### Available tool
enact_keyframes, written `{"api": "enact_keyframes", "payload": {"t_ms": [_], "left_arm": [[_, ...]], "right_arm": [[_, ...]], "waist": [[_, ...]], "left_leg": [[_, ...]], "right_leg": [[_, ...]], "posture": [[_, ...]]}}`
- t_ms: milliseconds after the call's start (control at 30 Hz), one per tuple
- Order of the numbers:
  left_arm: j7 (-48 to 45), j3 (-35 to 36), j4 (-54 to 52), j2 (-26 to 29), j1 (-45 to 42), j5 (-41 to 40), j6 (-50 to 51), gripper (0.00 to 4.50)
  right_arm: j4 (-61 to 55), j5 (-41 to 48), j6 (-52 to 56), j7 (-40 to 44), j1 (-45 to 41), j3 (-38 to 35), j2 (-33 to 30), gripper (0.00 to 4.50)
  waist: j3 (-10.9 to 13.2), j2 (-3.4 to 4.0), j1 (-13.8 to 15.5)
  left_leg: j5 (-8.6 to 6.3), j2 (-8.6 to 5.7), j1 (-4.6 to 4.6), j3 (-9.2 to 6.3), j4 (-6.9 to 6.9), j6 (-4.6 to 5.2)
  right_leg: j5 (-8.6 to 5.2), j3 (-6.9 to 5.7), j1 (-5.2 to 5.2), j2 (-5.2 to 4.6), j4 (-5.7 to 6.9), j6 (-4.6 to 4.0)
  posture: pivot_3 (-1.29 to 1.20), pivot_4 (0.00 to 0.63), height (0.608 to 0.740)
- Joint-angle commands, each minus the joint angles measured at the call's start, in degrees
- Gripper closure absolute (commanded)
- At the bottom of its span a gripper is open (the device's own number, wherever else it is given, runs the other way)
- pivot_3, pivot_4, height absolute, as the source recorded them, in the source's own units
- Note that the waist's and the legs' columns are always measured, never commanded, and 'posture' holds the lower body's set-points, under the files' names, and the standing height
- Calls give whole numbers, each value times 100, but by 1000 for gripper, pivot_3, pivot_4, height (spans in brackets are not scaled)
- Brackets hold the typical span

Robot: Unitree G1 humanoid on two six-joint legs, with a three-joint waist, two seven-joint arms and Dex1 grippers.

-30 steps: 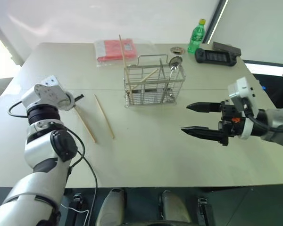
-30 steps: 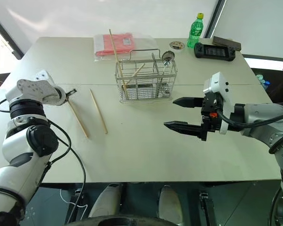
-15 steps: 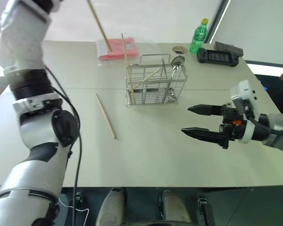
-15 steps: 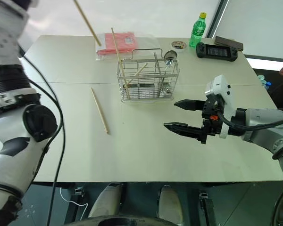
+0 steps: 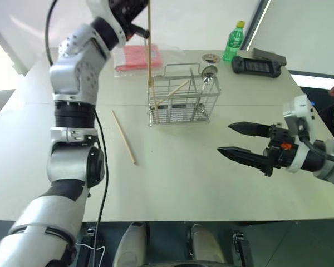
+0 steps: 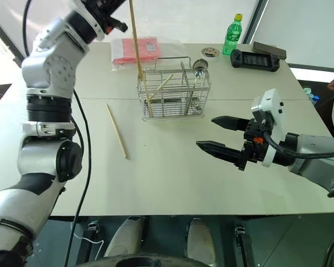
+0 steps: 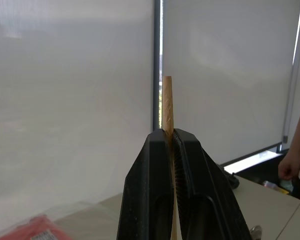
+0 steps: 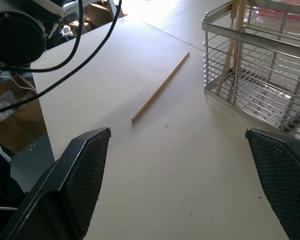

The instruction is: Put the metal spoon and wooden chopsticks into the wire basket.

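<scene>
Now | chopstick (image 7: 167, 102) clamped upright between left jaws | above wire basket (image 5: 183, 100)

Head stereo pair overlooking table (image 5: 172, 167), wrist views close-in

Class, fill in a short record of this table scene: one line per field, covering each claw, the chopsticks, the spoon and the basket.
Left claw: shut on a chopstick, held upright above the basket
Right claw: open, holding nothing, hanging over the table
Chopsticks in basket: at least one, leaning
Chopstick on table: one, left of the basket
Spoon: standing in the basket, bowl up
Behind the basket: red packet, green bottle
</scene>
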Motion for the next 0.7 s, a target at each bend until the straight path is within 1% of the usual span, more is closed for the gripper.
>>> {"api": "enact_keyframes", "payload": {"t_ms": [33, 167, 467, 533, 567, 667, 700], "left_arm": [[181, 54, -66, -47, 10, 74, -248, 4466], [257, -6, -194, -114, 217, 114, -324, 4466], [522, -113, -810, -414, 959, 124, -38, 4466], [570, -87, -930, -462, 1050, 61, 72, 3795], [587, -78, -985, -473, 1071, 45, 116, 3532], [579, -6, -1283, -456, 1050, -185, 461, 2145], [564, 16, -1379, -432, 1020, -269, 586, 1587]], "right_arm": [[-92, 104, -163, -66, -3, -141, 24, 0], [-58, 135, -201, -84, -25, -129, 19, 0], [121, 156, -276, -137, -199, -31, 45, 0], [171, 157, -291, -142, -245, -15, 47, 0], [198, 152, -296, -145, -263, -4, 49, 0], [250, 128, -303, -180, -340, 73, 61, 0], [260, 120, -306, -189, -359, 98, 64, 0]], "waist": [[0, 0, 4], [-1, 1, 2], [-2, 2, 0], [-2, 2, 0], [-2, 1, 0], [-1, 2, 1], [-2, 2, 0]], "left_leg": [[0, 0, -1, 0, 1, 0], [0, 0, -2, 0, 1, 0], [1, 0, 0, -1, 1, 1], [0, 0, 0, -1, 1, 1], [0, 0, 0, -1, 2, 1], [0, 0, -1, -1, 3, 1], [1, 0, -1, -1, 3, 1]], "right_leg": [[0, 0, 0, 0, 0, 0], [0, 0, -1, 0, 0, 1], [0, 0, 0, 0, 1, 0], [0, 0, 0, 0, 2, 0], [0, 0, 0, 0, 2, 0], [0, 0, 1, 0, 2, 0], [0, 0, 0, 0, 2, 0]], "posture": [[0, 150, 720], [0, 150, 720], [0, 150, 720], [0, 150, 720], [0, 150, 720], [0, 150, 720], [0, 150, 720]]}}
